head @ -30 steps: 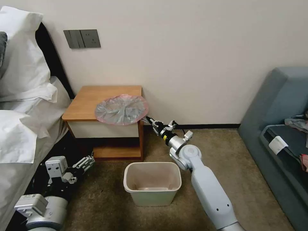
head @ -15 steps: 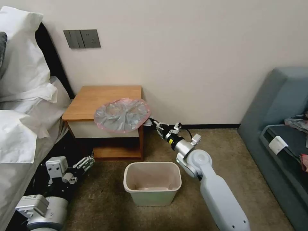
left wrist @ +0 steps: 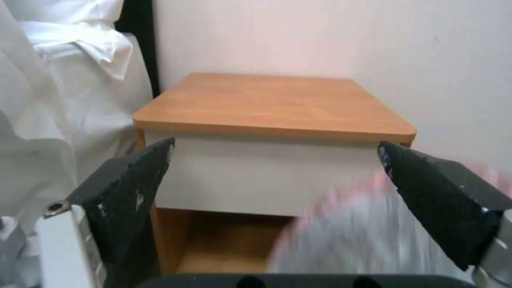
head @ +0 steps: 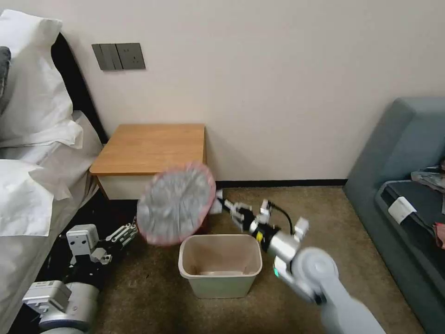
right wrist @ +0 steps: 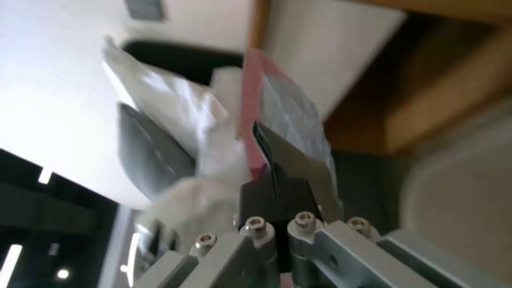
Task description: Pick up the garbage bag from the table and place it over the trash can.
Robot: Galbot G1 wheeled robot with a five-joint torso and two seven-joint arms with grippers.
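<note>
The right hand (head: 221, 204), mid-frame, is clenched on the pink-red elastic rim of the thin, crinkly translucent grey garbage bag (head: 176, 204). The bag is off the orange-brown wooden table (head: 150, 146), hanging tilted just above-left of the cream-beige tapering plastic trash can (head: 220, 264); fitting it over the rolled rim is left. The left hand (head: 121, 234), lower left, hangs released.

Grey pink-rimmed garbage bag (head: 176, 204) tilted midair between table (head: 148, 148) and trash can (head: 220, 264).

The worktop (head: 148, 146) stands against the wall with the bed (head: 32, 153) on its left, the trash can (head: 220, 264) on the floor before it, and the garbage bag (head: 176, 204) between them in the air.
</note>
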